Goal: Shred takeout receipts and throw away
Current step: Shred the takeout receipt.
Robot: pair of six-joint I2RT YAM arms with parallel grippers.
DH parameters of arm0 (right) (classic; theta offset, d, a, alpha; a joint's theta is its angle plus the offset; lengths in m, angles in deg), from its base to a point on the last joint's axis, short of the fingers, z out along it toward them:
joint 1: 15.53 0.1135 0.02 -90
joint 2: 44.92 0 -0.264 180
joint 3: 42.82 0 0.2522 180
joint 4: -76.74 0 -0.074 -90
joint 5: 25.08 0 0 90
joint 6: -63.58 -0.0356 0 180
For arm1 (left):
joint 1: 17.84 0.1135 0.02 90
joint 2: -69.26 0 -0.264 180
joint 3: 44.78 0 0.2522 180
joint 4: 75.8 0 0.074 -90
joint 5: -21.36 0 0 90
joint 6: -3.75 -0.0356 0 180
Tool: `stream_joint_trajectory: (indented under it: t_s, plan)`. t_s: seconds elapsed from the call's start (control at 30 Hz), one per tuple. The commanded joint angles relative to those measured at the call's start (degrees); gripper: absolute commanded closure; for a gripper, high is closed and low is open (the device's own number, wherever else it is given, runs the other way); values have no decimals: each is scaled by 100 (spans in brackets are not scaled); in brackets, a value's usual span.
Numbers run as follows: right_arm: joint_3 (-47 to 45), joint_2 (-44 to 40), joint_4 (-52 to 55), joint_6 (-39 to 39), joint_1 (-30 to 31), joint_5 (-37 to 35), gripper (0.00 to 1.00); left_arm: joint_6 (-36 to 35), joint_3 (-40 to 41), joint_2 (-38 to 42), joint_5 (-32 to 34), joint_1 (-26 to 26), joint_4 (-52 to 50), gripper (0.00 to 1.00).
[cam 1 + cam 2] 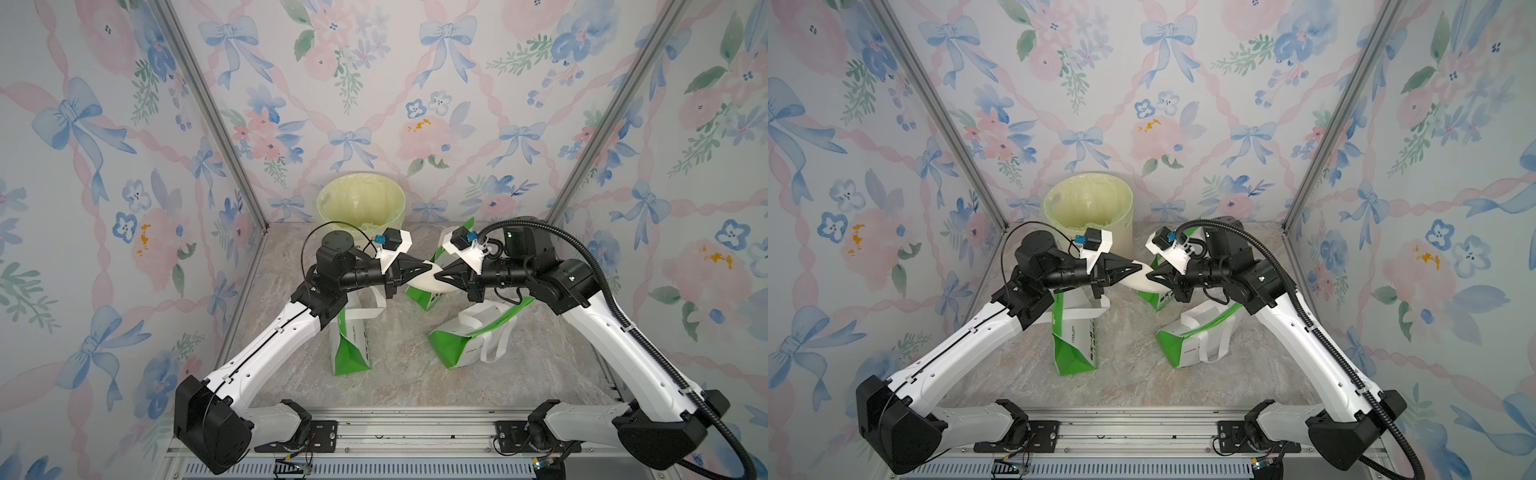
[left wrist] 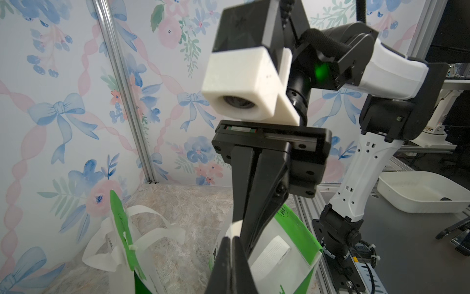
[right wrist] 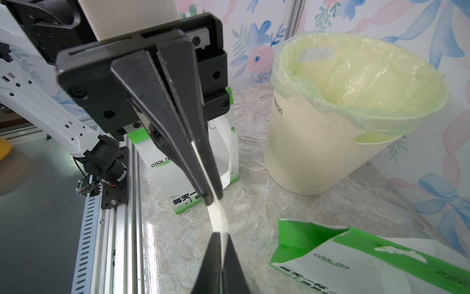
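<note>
The takeout receipt (image 1: pixel 420 284) hangs in the air above the middle of the desk (image 1: pixel 395 376), stretched in a shallow curve between the two arms, which meet tip to tip. The left tool (image 1: pixel 431 266) is closed on one end of the white slip. The right tool (image 1: pixel 437 276) faces it from the other side, its fingers drawn close together on the other end. From the right wrist view the paper (image 3: pixel 217 216) runs edge-on as a thin band from the left tool's tips (image 3: pixel 211 198) into the right tool's own fingers (image 3: pixel 230 257).

Three green-and-white bags sit on the desk below. One bag (image 1: pixel 349 345) is under the left arm and another (image 1: pixel 465 341) lies on its side beneath the right arm. A third (image 1: pixel 428 297) stands just behind the receipt. At the back of the desk, against the flowered wall, stands a cream bin (image 1: pixel 325 198) lined with a pale green plastic bag, well apart from the slip.
</note>
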State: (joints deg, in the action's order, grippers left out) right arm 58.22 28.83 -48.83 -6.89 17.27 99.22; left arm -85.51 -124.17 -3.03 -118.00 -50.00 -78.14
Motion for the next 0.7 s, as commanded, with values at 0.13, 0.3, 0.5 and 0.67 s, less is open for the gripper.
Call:
stream_joint_trajectory:
  t_s: [0.13,0.3,0.5,0.67]
  plan:
    - [-619,-457,-1223,-1482,-304,823,60,509,62,402,390,5,110,100]
    - [-945,-612,-1821,-1891,-390,1078,50,1619,573,600,376,6,1384,100]
    - [-1050,-601,-2561,-2373,-468,1389,61,1816,690,600,296,-1,1538,100]
    - [-1242,-671,-2947,-2646,-536,1448,85,1816,833,684,360,-1,1597,100]
